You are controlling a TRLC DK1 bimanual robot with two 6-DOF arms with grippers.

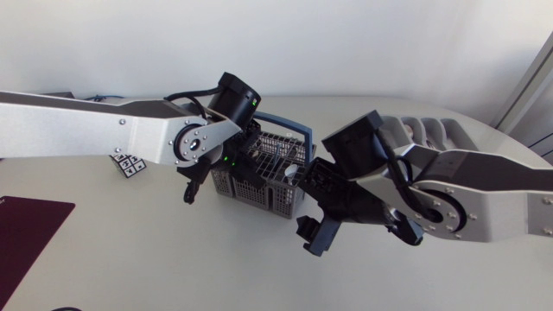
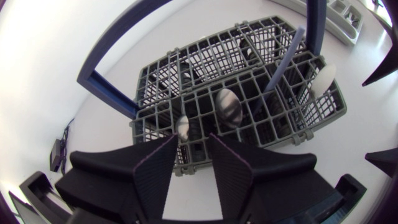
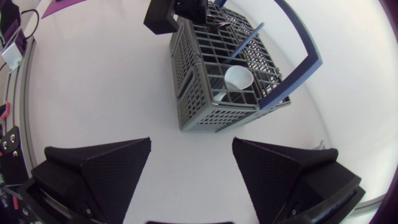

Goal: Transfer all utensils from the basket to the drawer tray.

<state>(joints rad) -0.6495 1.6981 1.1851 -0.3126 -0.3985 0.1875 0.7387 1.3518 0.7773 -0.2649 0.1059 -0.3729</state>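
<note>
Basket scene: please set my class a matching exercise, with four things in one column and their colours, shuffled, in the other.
Things
1. handle
2. mat
3. basket
4. spoon nearest the handle

Colours
a. grey
b. white
c. blue
d. dark red

Pairs: 1-c, 2-d, 3-a, 4-b.
</note>
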